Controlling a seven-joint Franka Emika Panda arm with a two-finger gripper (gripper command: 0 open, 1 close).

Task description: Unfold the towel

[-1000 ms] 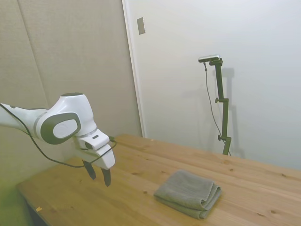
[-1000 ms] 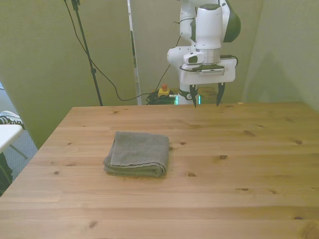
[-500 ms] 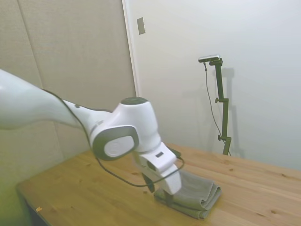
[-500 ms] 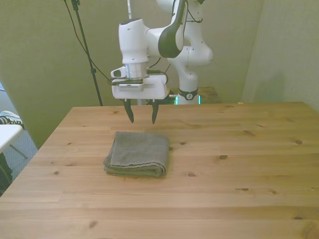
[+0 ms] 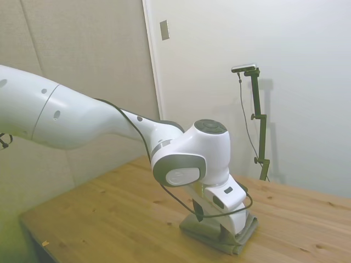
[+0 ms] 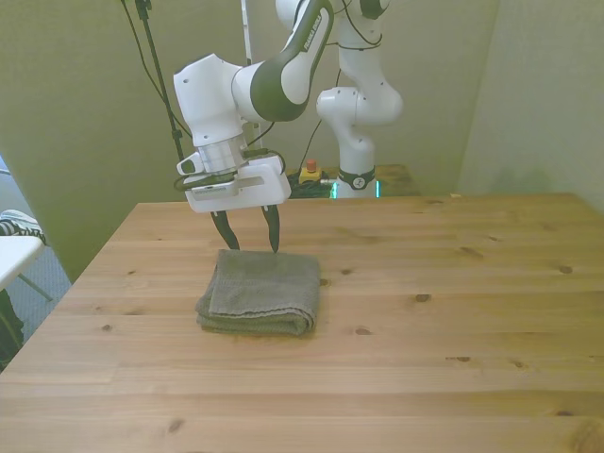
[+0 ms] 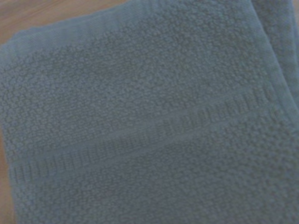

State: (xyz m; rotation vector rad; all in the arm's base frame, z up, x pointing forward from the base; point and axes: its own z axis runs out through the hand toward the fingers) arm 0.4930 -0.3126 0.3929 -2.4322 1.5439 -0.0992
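Observation:
The grey-green towel (image 6: 261, 291) lies folded in a thick square on the wooden table (image 6: 425, 321), toward the front view's left. My gripper (image 6: 252, 245) hangs open just over the towel's far edge, its dark fingertips (image 6: 274, 241) at or barely above the cloth, nothing held between them. In the side view the gripper covers part of the towel (image 5: 216, 240), and its left part, near folded edge and right side show. The wrist view is filled by the towel's terry surface (image 7: 149, 121) with a woven band across it.
A strip of bare table (image 7: 42, 11) shows past the towel's hem in the wrist view. The robot's base (image 6: 359, 142) stands behind the table's far edge. A white object (image 6: 14, 250) sits off the table at the front view's left edge.
The arm has swung from the table's far side toward the front view's left and come down, so the open gripper now sits right over the towel's far edge. The towel has not moved.

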